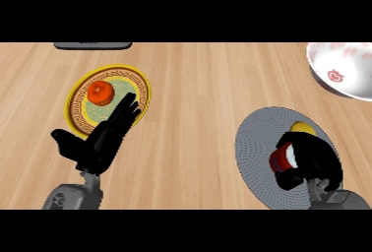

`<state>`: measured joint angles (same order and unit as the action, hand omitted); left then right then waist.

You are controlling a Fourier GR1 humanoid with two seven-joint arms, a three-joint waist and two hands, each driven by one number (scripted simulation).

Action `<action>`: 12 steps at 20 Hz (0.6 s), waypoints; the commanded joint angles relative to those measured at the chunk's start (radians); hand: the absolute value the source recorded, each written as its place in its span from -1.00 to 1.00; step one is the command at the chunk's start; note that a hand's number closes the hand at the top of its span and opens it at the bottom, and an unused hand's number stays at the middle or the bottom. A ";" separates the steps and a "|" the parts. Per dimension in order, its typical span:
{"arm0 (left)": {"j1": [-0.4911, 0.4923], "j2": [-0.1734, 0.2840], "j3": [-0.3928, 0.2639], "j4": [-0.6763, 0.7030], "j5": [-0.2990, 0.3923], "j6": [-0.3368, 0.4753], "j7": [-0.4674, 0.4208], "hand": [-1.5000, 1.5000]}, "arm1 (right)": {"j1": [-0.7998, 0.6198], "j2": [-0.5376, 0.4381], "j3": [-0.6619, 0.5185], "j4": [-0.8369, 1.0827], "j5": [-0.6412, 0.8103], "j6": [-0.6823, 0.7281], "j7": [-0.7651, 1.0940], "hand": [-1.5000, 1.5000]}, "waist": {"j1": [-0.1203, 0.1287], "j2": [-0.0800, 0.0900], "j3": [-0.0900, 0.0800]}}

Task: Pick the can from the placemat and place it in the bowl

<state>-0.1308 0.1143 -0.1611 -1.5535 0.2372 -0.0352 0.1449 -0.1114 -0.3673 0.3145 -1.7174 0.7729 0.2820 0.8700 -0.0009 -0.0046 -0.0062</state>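
On a wooden kitchen counter, the robot's right hand closes around a red can above a round grey placemat at the lower right of the head view. The black fingers and thumb curl over the can from its right side, hiding most of it; only the red body and a pale end facing right show between them. Whether the can rests on the mat or sits just clear of it cannot be told from this steep angle. A small yellow-orange object lies on the placemat just beyond the hand, partly covered by the fingers.

The white bowl, patterned with red marks, stands at the upper right corner of the counter, well apart from the can and cut off by the view's edge.

At the lower left, the left hand is held open, fingers straight and pointing up and to the right, holding nothing. Its fingertips overlap a yellow-rimmed plate with a dark ornamental band, on which sits a red-orange, tomato-like fruit. A dark flat object lies at the counter's far edge, upper left
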 commanded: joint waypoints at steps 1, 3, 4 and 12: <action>0.030 0.013 0.027 -0.038 0.006 -0.043 0.015 0.00 | 0.020 0.030 -0.014 0.017 0.038 0.015 -0.050 1.00 | 0.002 0.004 0.006; 0.040 0.012 0.029 0.013 -0.009 -0.044 -0.041 0.00 | 0.016 -0.014 -0.034 0.087 0.022 -0.001 -0.142 1.00 | 0.002 0.005 0.006; -0.006 -0.004 0.024 -0.019 -0.019 -0.014 0.031 0.00 | -0.036 0.043 -0.015 0.111 0.066 0.001 -0.101 1.00 | 0.003 0.005 0.006; -0.023 -0.042 0.002 0.038 -0.038 -0.008 -0.003 0.00 | -0.017 -0.183 0.032 0.196 0.018 0.021 -0.617 1.00 | 0.007 0.014 0.008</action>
<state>-0.1241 0.0940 -0.1483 -1.5604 0.2167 -0.0523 0.1532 -0.1395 -0.4701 0.2957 -1.6083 0.7820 0.3094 0.4792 0.0077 -0.0076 -0.0114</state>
